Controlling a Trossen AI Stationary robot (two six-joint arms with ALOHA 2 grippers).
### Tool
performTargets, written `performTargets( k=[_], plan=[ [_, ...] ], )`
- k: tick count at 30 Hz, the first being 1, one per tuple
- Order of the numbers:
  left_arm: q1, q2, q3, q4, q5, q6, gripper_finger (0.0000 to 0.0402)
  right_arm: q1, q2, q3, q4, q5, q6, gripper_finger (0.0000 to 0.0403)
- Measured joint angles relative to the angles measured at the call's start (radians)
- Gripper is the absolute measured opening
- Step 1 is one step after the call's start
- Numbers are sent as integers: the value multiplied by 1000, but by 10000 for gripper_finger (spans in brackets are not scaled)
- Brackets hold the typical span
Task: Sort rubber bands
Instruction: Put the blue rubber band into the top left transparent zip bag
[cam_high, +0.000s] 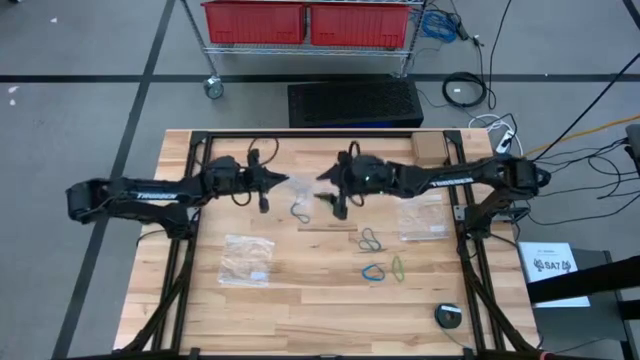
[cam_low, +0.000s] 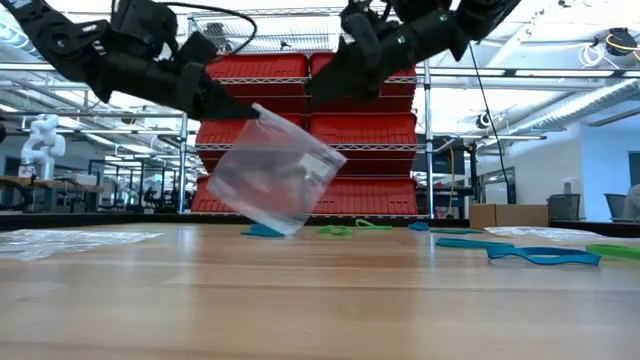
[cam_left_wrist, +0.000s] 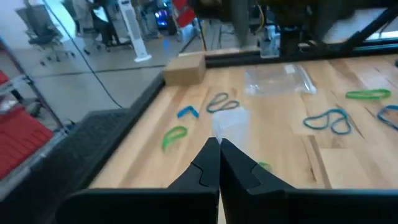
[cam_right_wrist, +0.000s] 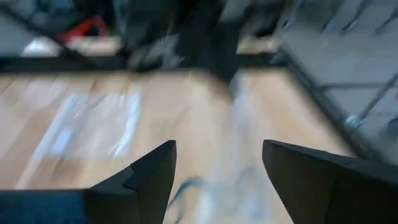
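My left gripper (cam_high: 277, 181) is shut on a clear plastic bag (cam_low: 277, 172), which hangs in the air over the middle of the table. My right gripper (cam_high: 330, 190) stands open just right of the bag and higher (cam_low: 348, 68), with nothing between its fingers (cam_right_wrist: 217, 152). Rubber bands lie loose on the wood. One lies under the bag (cam_high: 300, 210), a teal one (cam_high: 370, 240), a blue one (cam_high: 373, 272) and a green one (cam_high: 398, 267) lie toward the near right. The left wrist view shows more bands, green (cam_left_wrist: 174, 135) and blue (cam_left_wrist: 186, 112). My left gripper pinches the bag's upper corner (cam_low: 256, 111) between its two shut fingers, at their free ends. The fingers come nearly level from the table's left. The bag hangs below them tilted, lifted clear of the table.
Two more clear bags lie flat, one at the near left (cam_high: 248, 258) and one at the right (cam_high: 422, 220). A small cardboard box (cam_high: 428, 147) sits at the far right corner and a dark round object (cam_high: 447, 315) near the front right. Black frame rails run along both sides.
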Motion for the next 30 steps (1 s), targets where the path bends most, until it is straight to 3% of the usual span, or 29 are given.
performTargets(
  k=[5, 9, 14, 24, 30],
  plan=[
    [48, -138, 0, -73, -1, 3, 0, 68, 108, 0, -1, -32, 38, 236],
    [83, -226, 0, -137, -1, 2, 0, 82, 215, 0, 104, -29, 73, 249],
    [117, -295, 0, -209, -10, 2, 0, 57, 357, 100, 77, -21, 63, 269],
    [139, -318, 0, -268, -19, 17, 0, 0, 611, 507, -336, -22, -238, 269],
    [139, -318, 0, -279, -27, 23, 0, -55, 660, 645, -516, -19, -335, 214]
  ],
)
